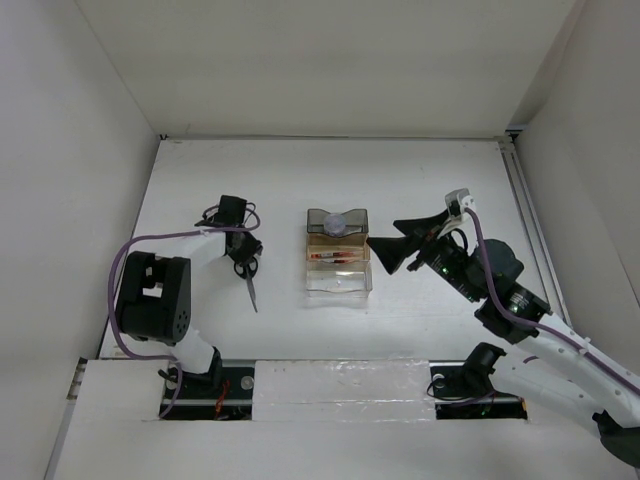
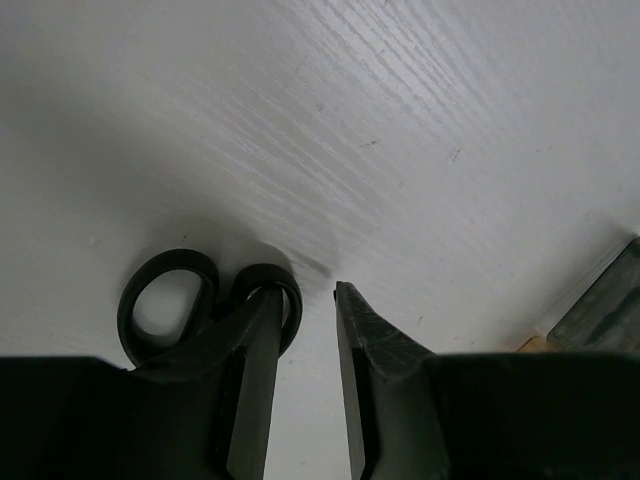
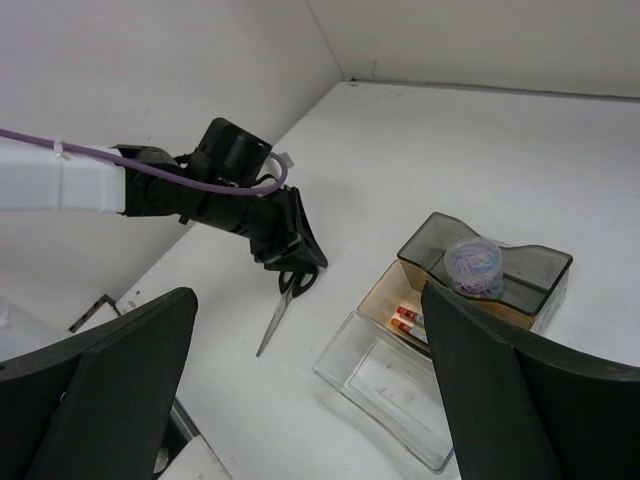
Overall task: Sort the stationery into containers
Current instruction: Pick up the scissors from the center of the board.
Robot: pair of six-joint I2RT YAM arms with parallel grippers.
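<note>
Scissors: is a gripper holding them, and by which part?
Not yet. The left gripper sits at one handle loop of the scissors, closing on it. The right gripper is open, empty.

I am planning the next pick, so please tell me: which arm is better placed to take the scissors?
Left. The left gripper is at the handles of the scissors, one finger apparently inside a loop. The right gripper hangs open beside the bins, across them from the scissors.

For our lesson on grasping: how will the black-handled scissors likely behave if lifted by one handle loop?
The scissors are hinged, so the free half may swing open. Held by one loop, the long blades would likely swing downward. Lying flat, they should slide, not roll, if pushed.
</note>
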